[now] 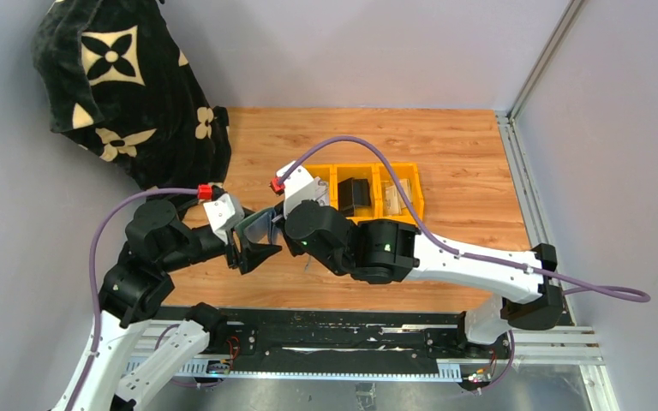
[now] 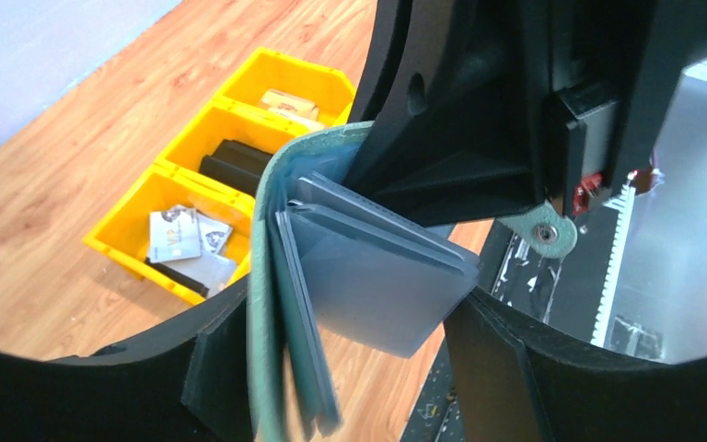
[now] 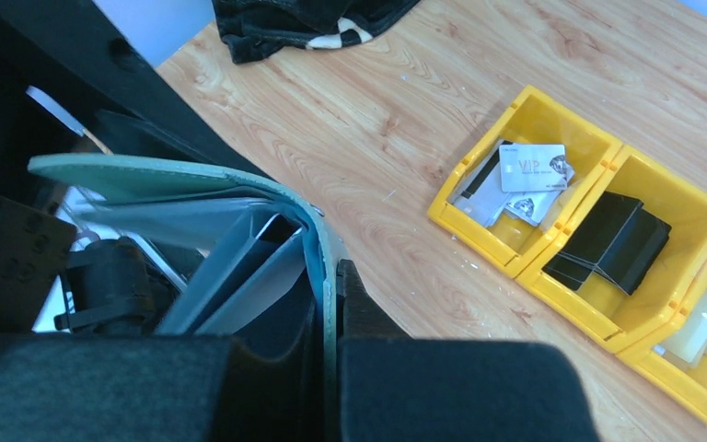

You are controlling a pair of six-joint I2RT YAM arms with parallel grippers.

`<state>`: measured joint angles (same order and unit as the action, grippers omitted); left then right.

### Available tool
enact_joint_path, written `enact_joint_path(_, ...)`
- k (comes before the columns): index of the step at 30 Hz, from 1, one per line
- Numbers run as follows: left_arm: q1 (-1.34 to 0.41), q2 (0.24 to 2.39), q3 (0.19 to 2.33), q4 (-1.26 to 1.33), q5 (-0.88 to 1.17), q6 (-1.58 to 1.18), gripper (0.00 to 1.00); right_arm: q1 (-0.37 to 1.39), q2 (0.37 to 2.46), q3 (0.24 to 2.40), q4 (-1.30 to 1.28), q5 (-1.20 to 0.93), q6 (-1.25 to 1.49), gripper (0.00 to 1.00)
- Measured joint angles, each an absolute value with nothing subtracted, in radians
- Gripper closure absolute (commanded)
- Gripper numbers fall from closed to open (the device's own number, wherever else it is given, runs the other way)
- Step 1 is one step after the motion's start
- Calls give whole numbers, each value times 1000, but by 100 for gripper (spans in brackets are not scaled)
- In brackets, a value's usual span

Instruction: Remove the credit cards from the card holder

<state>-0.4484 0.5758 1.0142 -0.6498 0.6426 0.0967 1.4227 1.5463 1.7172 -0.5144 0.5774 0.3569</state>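
**A:** From overhead, where is the card holder?

**B:** It's up off the desk (image 1: 454, 141), hanging in mid-air. The card holder (image 1: 260, 223) sits right where the left pincer (image 1: 253, 250) and the right pincer (image 1: 279, 229) meet, well short of the yellow bins (image 1: 407, 184).

**A:** And what does the left wrist show?

**B:** The left pincer (image 2: 350, 322) is spread wide, with one finger on each side of the card holder (image 2: 272, 276). The green cover runs along one finger. The grey-blue pockets (image 2: 377, 276) fan out from the spine towards the other. I can't say for certain whether either finger actually presses on it, because the leaves hide the contact.

**A:** And the right wrist?

**B:** The right pincer (image 3: 331, 322) is pinched narrow on the card holder (image 3: 147, 170), gripping the edge of its green cover. That cover stands on edge between the fingers. The pockets (image 3: 230, 267) lie off to one side of that grip, and their long sides run away towards the left arm.

**A:** So which arm goes for the credit cards?

**B:** The left, I'd judge. The leaves already lie between its fingers, and the right arm is busy acting as the clamp. The pull would need to go along the leaves, away from the spine. I can't pick out any credit cards in the pockets from here. Among the cards I can see is a silver VIP card (image 3: 532, 168), lying in the end compartment of the yellow bins (image 3: 525, 262).
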Motion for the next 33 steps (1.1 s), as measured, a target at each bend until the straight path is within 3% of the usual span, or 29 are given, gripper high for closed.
enact_joint_path(12,-448,541,1084,-794,663,295,37,1422,1408,1549,-383,449,279,100)
enact_joint_path(27,-448,567,1181,-933,746,427,41,1417,1343,1487,-326,237,202,100)
enact_joint_path(33,-448,575,1192,-953,770,442,41,1401,1342,1487,-310,25,181,100)
